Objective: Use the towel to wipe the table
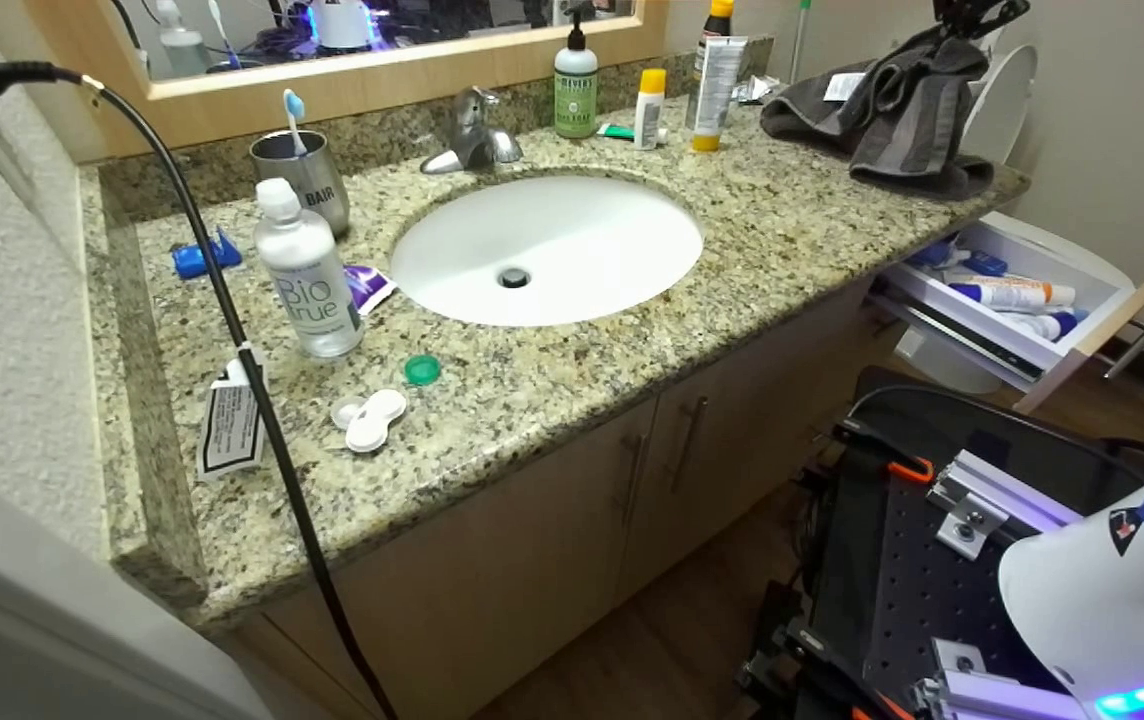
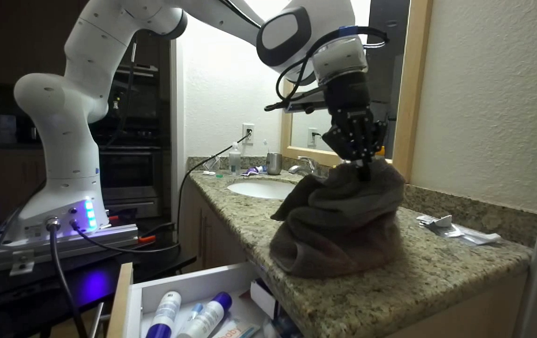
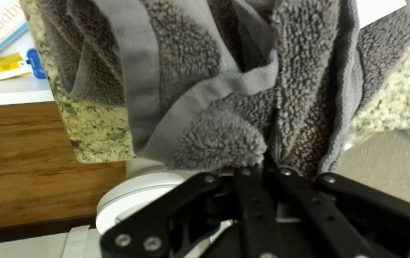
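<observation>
The grey towel (image 1: 917,110) is bunched in a heap on the far end of the granite countertop (image 1: 552,390). It also shows in an exterior view (image 2: 339,230) and fills much of the wrist view (image 3: 198,93), with a white tag (image 3: 377,10) on it. My gripper (image 2: 363,169) points down from above and pinches the towel's top. In the wrist view the gripper's fingers (image 3: 266,163) are close together with towel cloth at their tips; the exact pinched fold is hidden. The towel's upper part is raised, and its lower folds rest on the countertop.
An open drawer (image 2: 184,286) with tubes juts out below the counter beside the towel. A sink (image 1: 552,250), soap bottle (image 1: 575,90), upright tube (image 1: 717,95) and clear bottle (image 1: 307,275) stand along the counter. A wrapper (image 2: 458,230) lies behind the towel. A black cable (image 1: 232,330) crosses the end opposite the towel.
</observation>
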Robot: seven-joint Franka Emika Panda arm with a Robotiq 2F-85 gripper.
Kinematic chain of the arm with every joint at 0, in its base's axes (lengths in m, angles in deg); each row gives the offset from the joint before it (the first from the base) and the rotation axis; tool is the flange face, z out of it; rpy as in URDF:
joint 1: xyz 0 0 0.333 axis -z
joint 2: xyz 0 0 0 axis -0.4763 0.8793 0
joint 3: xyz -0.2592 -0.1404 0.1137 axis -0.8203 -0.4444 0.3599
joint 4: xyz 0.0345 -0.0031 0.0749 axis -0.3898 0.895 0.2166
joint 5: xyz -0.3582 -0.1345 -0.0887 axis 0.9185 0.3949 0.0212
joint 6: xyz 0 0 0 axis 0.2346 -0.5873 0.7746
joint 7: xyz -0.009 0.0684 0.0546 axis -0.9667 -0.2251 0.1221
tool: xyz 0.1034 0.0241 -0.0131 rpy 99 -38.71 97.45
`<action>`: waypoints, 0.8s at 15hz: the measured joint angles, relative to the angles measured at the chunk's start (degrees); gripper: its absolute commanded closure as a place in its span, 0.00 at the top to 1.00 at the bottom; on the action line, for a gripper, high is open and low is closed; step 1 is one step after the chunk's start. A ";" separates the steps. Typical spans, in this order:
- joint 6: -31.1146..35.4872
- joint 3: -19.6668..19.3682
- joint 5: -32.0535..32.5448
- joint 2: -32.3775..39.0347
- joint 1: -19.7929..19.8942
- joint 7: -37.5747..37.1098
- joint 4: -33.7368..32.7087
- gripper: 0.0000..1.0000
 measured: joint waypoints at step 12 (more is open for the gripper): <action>3.28 0.25 4.21 9.21 -6.11 -9.34 1.79 0.58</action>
